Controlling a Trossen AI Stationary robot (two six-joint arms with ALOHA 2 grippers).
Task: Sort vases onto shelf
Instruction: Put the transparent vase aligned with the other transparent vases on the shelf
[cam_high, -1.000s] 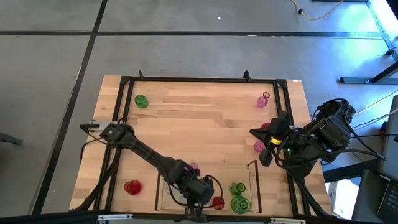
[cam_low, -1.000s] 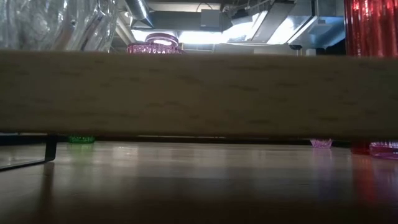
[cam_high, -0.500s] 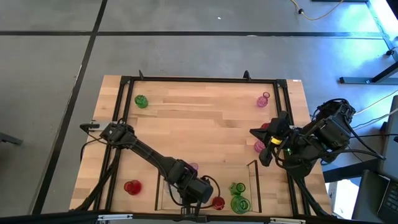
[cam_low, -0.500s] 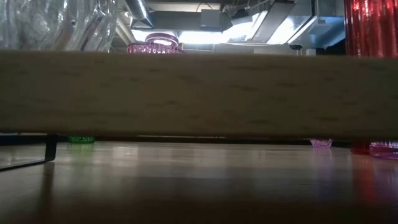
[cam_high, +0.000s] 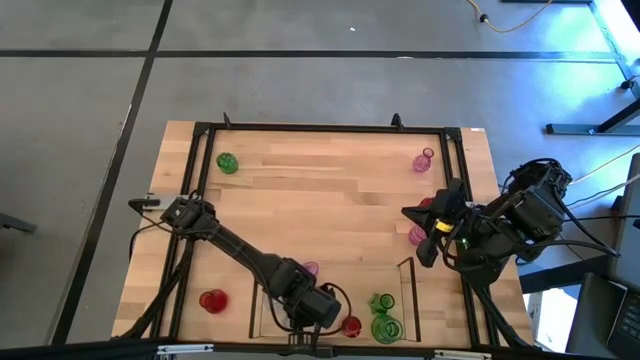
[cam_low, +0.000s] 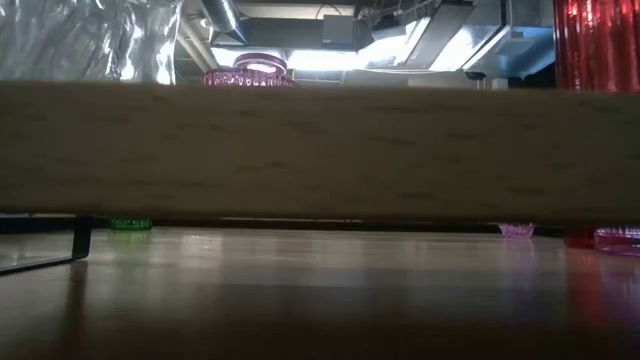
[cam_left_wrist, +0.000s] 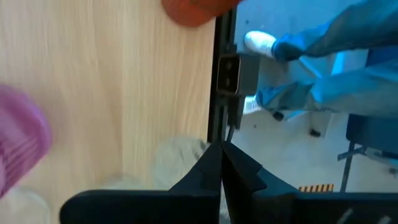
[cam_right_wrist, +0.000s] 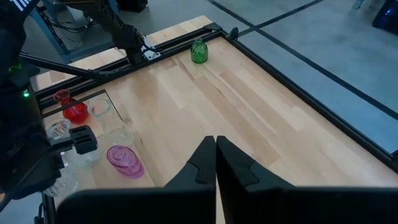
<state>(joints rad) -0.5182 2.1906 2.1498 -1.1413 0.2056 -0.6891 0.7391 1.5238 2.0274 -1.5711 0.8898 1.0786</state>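
Black fingers of the left gripper (cam_high: 322, 312) are pressed together, low over the shelf (cam_high: 409, 290) at the table's near edge; the right gripper (cam_high: 412, 213), also closed, waits by the right side. Light wood table (cam_high: 320, 190) inside a black frame stands on grey concrete floor. Since a second ago the left arm has edged slightly left; the clear glass at the low view's left top looks different. On the shelf stand green vases (cam_high: 383, 316), a red vase (cam_high: 351, 325) and a pink vase (cam_high: 310, 269).
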